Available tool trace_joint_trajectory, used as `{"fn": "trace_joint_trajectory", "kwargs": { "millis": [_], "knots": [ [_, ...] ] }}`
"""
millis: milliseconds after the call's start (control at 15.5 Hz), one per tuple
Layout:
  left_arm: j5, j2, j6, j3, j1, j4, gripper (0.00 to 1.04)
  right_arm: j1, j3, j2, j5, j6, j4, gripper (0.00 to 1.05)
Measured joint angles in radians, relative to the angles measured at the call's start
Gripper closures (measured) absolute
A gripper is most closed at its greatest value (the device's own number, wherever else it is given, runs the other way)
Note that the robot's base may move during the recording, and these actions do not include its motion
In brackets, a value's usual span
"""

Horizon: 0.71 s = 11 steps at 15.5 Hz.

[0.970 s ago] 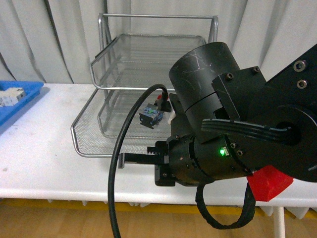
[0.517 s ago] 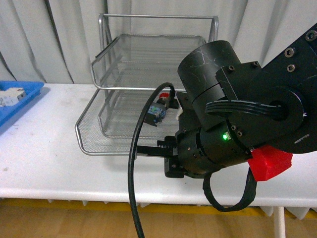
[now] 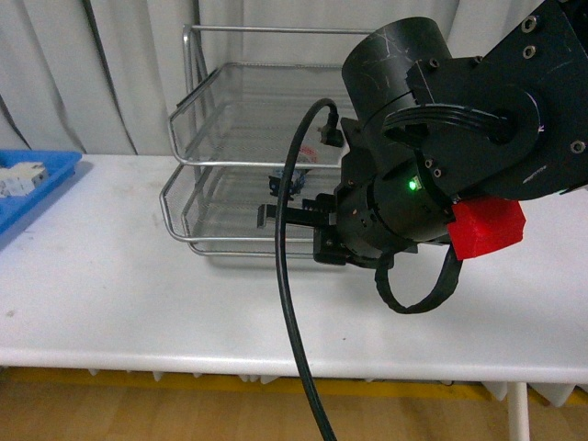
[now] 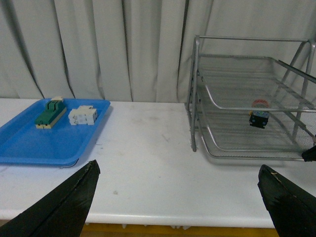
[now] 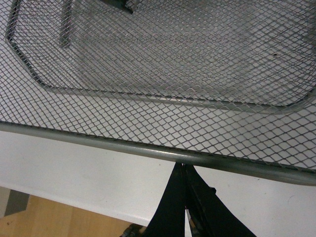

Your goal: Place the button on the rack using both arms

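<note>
Front view is showing the rack [image 3: 276,138] changing most: a second ago its middle shelf was pulled far out toward the table's near edge, half a second ago it was partly in, and now its front rim is still sticking out in front of the shelf above. The right arm [image 3: 459,147] has been rising and moving toward the rack as the shelf slid in. Its gripper [image 3: 266,217] is showing closed fingers in the right wrist view, with the tips meeting at the shelf's front rail [image 5: 148,150], so I judge it is pushing the shelf home with nothing between the fingers. That suggests the placing is done and the closing step is under way.

The left gripper [image 4: 177,197] is hanging open well back from the rack, its two fingers spread wide over the bare table [image 4: 148,163], holding nothing.

The button [image 4: 258,117] is resting inside the rack, seemingly on a lower shelf, near the side where the right arm is working. From the left wrist view its red cap is pointing up and slightly back, so its long axis is standing roughly upright; the front view is hiding most of it behind the cable
</note>
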Motion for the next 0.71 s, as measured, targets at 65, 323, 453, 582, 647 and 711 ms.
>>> {"fn": "trace_joint_trajectory", "kwargs": {
  "millis": [65,323,453,582,647,711],
  "knots": [
    [0.0,0.0,0.0,0.0,0.0,0.0,0.07,-0.011,0.008,0.007,0.001,-0.005,-0.01,1.03],
    [0.0,0.0,0.0,0.0,0.0,0.0,0.07,-0.039,0.07,0.048,0.003,-0.026,-0.039,1.03],
    [0.0,0.0,0.0,0.0,0.0,0.0,0.07,-0.065,0.115,0.073,0.009,-0.042,-0.052,1.03],
    [0.0,0.0,0.0,0.0,0.0,0.0,0.07,-0.084,0.167,0.091,0.019,-0.053,-0.077,1.03],
    [0.0,0.0,0.0,0.0,0.0,0.0,0.07,-0.093,0.194,0.099,0.024,-0.066,-0.089,1.03],
    [0.0,0.0,0.0,0.0,0.0,0.0,0.07,-0.1,0.211,0.108,0.024,-0.068,-0.101,1.03]
  ]
}}
